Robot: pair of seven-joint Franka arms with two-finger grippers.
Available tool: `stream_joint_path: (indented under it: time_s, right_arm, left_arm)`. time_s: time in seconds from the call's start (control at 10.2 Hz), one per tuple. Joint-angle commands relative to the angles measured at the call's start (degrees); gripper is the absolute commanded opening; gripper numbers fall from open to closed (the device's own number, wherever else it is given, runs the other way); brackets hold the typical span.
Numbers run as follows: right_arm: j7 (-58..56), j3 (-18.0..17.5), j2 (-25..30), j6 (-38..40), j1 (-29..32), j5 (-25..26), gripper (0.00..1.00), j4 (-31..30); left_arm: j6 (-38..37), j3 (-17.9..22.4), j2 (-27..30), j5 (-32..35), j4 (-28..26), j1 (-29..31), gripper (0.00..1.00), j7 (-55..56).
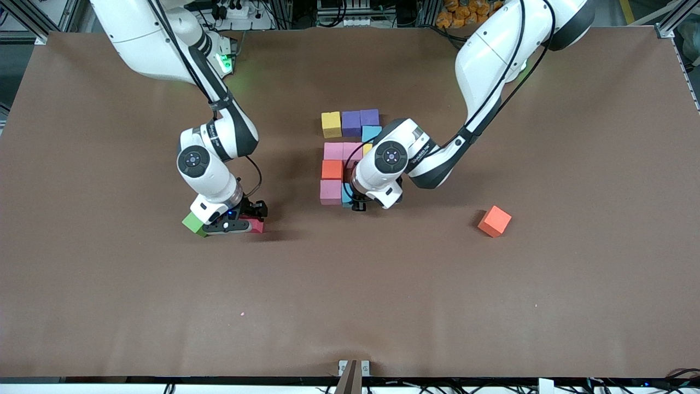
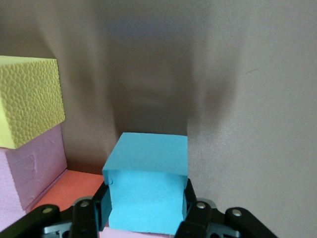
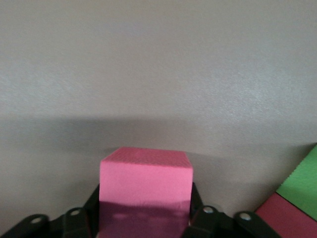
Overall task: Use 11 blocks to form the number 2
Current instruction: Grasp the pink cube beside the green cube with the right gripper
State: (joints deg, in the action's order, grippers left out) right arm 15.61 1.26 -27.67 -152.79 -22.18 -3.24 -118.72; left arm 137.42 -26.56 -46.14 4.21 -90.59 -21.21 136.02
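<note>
A: While the left claw [image 2: 146, 208] is clamping a light blue foam cube [image 2: 147, 181] beside the pink bottom cube [image 1: 330, 192], how far?

B: Nine-ish placed. Right claw [image 3: 145, 215] is closing around a pink foam cube [image 3: 145, 191] by the green cube [image 1: 193, 223]; orange cube [image 1: 494, 221] is sitting loose on the surface [image 1: 383, 295].

Left arm: reaches from its base down to mid-table, elbow high, wrist bent downward. Left gripper [image 1: 358, 205]: low at the table, fingers [image 2: 190, 210] closed against two sides of a light blue block [image 2: 147, 183].

Right arm: extends from its base toward its own end of the table, forearm angled down. Right gripper [image 1: 240, 219]: low at the table, fingers [image 3: 198, 210] closing around a pink block [image 3: 144, 191].
</note>
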Motion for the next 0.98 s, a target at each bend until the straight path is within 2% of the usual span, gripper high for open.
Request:
stream_joint_path:
  time_s: [0.0,0.29,0.39,0.49,0.79,0.88]
  right_arm:
    - [1.7,0.9,0.8,4.8,-1.6,-0.5,0.5,2.8]
    - [1.7,0.9,4.6,11.0,-1.6,-0.2,0.49,3.7]
    - [2.0,0.9,5.1,11.1,-2.1,-0.3,0.49,3.7]
    - [2.6,0.9,5.1,11.0,-2.6,-0.2,0.49,3.9]
    - [1.8,0.9,5.3,11.5,-2.7,0.0,0.49,5.1]
    - [1.9,0.9,5.2,14.8,-2.9,0.0,0.49,7.3]
  left_arm:
    - [0.3,0.5,0.5,0.8,-2.7,-0.9,0.61,-0.1]
    - [0.1,0.5,0.5,0.9,-2.8,-1.2,0.64,-0.1]
    - [0.1,0.5,0.5,0.9,-2.8,-1.5,0.78,-0.1]
    - [0.0,0.5,0.5,0.9,-2.8,-1.5,1.0,-0.1]
    - [-1.9,0.5,1.3,2.7,-2.7,-1.3,1.0,-1.2]
    - [-2.9,0.5,1.7,3.0,-2.6,-1.2,1.0,-2.2]
